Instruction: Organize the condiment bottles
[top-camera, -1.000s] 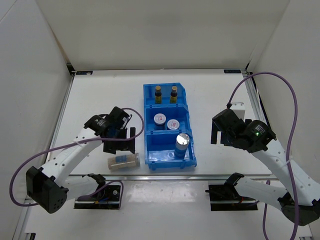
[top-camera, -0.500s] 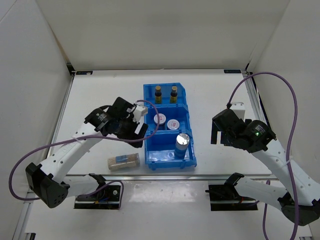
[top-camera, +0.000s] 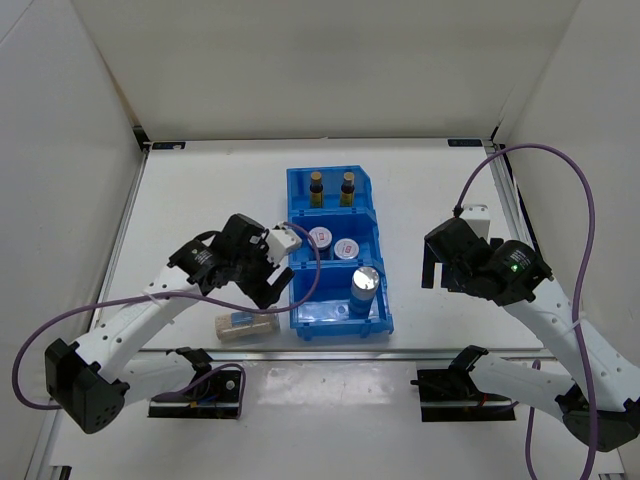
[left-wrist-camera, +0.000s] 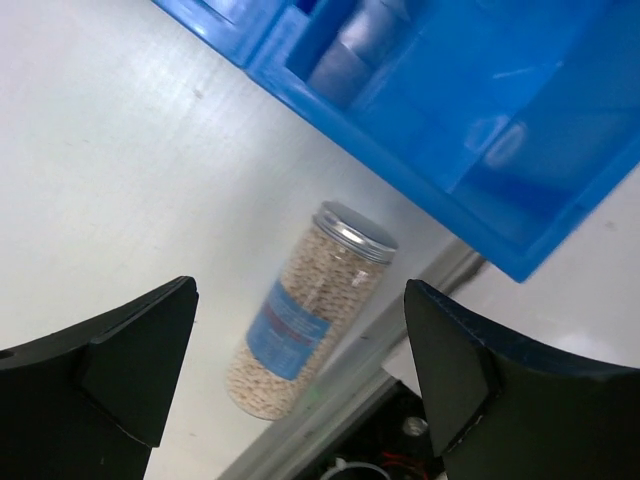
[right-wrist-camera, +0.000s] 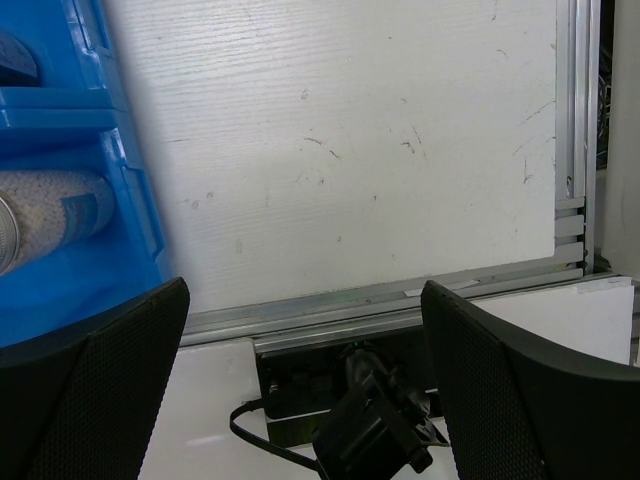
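Hovering at 8 o'clock of the bin (top-camera: 322, 312), your left gripper (left-wrist-camera: 300, 295) spreads its fingers to straddle the one shaker (top-camera: 247, 324) lying loose on the table (top-camera: 200, 190). Your right gripper (right-wrist-camera: 305, 300) sits at 3 o'clock, spread and empty.

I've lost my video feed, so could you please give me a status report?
Left gripper open, hovering over the lying shaker beside the blue bin. Right gripper open, empty, right of the bin. Nothing blocking the shaker.
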